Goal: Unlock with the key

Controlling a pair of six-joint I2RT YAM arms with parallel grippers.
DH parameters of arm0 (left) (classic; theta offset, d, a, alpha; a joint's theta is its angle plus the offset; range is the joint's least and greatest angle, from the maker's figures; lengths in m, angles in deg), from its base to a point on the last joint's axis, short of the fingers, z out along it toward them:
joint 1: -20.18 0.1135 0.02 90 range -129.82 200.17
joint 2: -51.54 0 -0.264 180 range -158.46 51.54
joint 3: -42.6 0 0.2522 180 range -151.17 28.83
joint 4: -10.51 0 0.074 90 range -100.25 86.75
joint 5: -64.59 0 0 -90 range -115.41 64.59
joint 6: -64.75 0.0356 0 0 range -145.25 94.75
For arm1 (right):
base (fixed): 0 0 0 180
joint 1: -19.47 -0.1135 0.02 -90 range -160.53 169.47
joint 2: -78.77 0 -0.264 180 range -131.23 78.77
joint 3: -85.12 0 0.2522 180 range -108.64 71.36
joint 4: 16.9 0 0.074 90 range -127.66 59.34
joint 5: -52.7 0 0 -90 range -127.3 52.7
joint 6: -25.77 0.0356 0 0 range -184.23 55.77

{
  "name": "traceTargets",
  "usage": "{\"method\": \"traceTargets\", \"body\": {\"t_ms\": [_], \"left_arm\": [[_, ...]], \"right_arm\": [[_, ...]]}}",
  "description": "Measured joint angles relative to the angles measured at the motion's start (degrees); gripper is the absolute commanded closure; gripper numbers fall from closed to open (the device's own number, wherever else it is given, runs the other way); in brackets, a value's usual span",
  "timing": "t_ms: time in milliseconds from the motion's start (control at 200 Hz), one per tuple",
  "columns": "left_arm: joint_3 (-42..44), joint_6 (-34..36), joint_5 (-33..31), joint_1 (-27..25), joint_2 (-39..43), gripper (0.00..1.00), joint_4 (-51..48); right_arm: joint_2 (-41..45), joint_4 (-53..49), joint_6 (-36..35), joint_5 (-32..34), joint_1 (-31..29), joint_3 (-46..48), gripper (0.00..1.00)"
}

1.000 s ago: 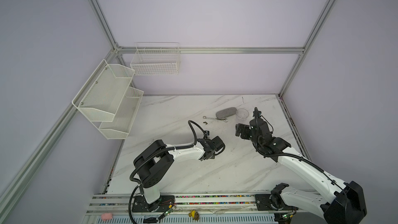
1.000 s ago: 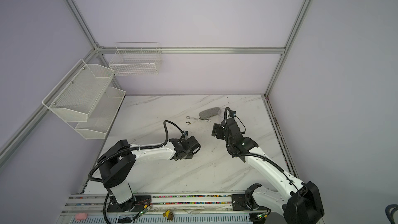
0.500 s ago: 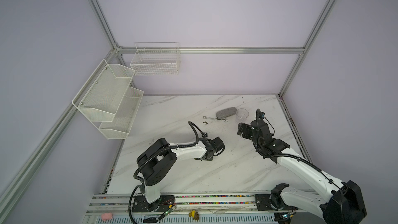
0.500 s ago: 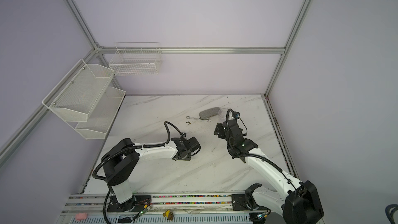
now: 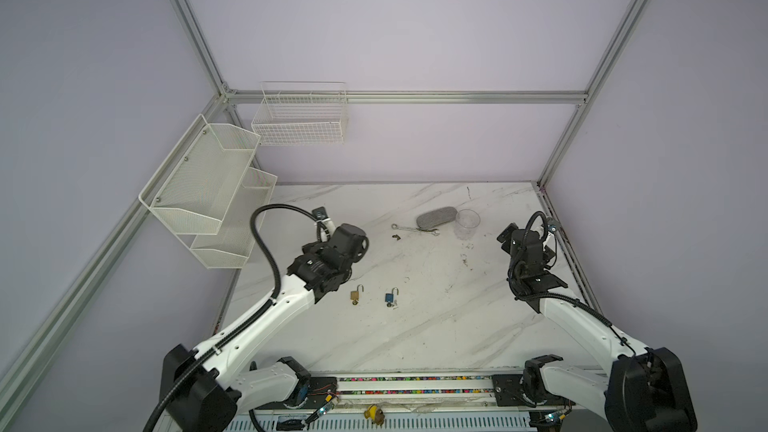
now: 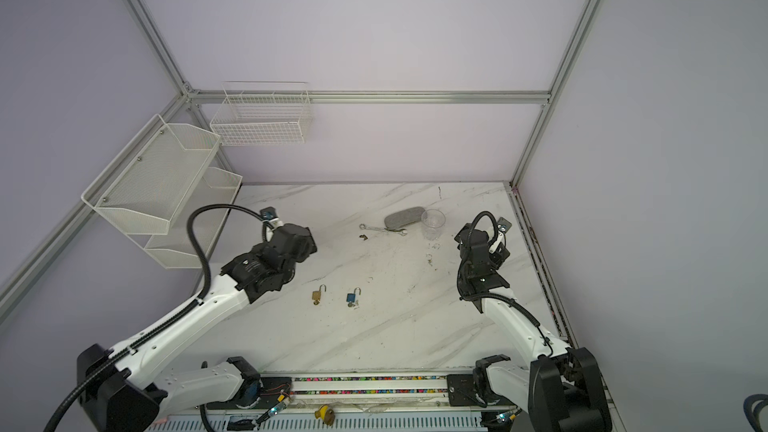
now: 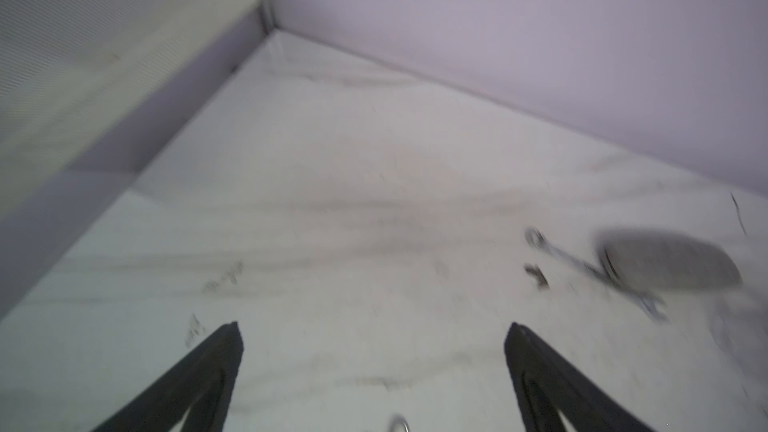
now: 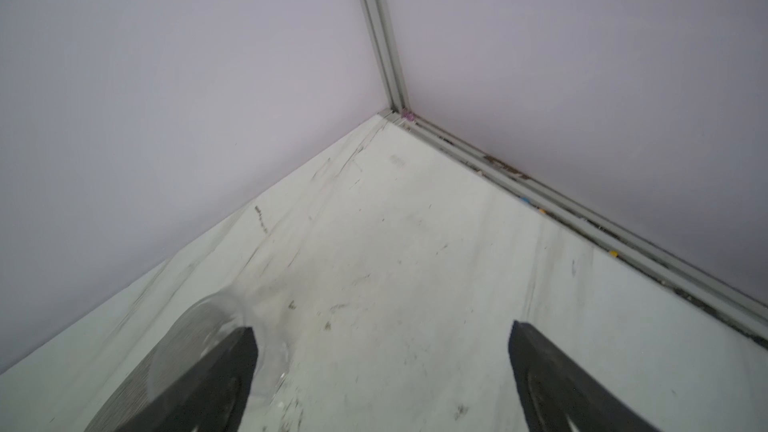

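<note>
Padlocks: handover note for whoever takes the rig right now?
Left gripper: open, empty, just beyond the brass padlock.
Right gripper: open, empty, near the clear cup.
The brass padlock and blue padlock lie side by side on the table, apart, neither held; a key seems to sit at each base.
Done: shackles look raised, but too small to confirm unlocked.
Left: verify both are open.

White links and black joints made up the left arm (image 5: 266, 317) and the right arm (image 5: 582, 320), each ending in a black wrist housing. A black ribbed cable (image 5: 282, 207) arched off the left arm. The left tool (image 7: 374, 324) and right tool (image 8: 382, 326) had black, tapered fingers.
</note>
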Motion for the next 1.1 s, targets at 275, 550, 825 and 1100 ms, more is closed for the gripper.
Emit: {"method": "traceTargets", "body": {"t_ms": [275,550,825,1100], "left_arm": [[29.42,26.80,6.64,19.17,1.68,0.00,37.75],[35.45,36.79,18.56,23.98,-16.48,0.00,70.14],[35.23,37.24,24.81,26.49,-27.96,0.00,79.76],[35.23,37.24,26.05,27.30,-27.96,0.00,82.60]], "right_arm": [[-19.54,26.27,-10.93,-6.14,5.33,6.88,0.03],[-29.42,51.43,-20.70,-20.61,7.61,7.63,0.03],[-34.62,59.10,-23.78,-24.06,8.20,8.52,0.03],[-34.62,59.78,-25.42,-24.83,7.34,8.04,0.03]]}}
